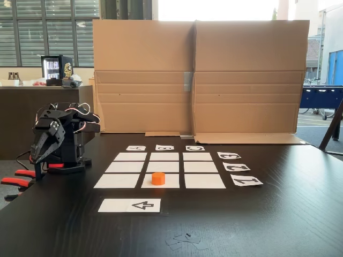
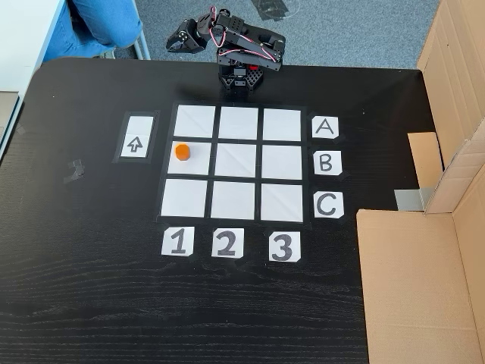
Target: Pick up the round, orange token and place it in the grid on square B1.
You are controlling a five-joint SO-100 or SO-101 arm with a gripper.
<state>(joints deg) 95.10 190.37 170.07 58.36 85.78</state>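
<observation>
The gripper [image 1: 38, 160] hangs folded down against the black arm [image 2: 242, 49] at the table edge, and in a fixed view its tips point to the floor side of the table. The fingers are together, though they are dark and small in both fixed views; nothing is seen between them. Below the gripper in that view, red clamp handles [image 1: 16, 181] stick out from the table [image 1: 278, 214] edge.

Well apart from the fingers lies the grid [image 2: 239, 162], nine white rectangles with dark gaps. The token [image 2: 182, 152] stands upright on square B1 [image 2: 198, 168], the middle rectangle of the column above the label 1 [image 2: 177, 242] and in the row of the label B [image 2: 326, 162]. It sits near that square's upper left corner in this view, inside the white. Just beside this square, away from the grid, is the white arrow strip [image 2: 136, 136]. Farther from the fingers, beyond the grid, a cardboard wall [image 1: 198, 75] stands on the table.
</observation>
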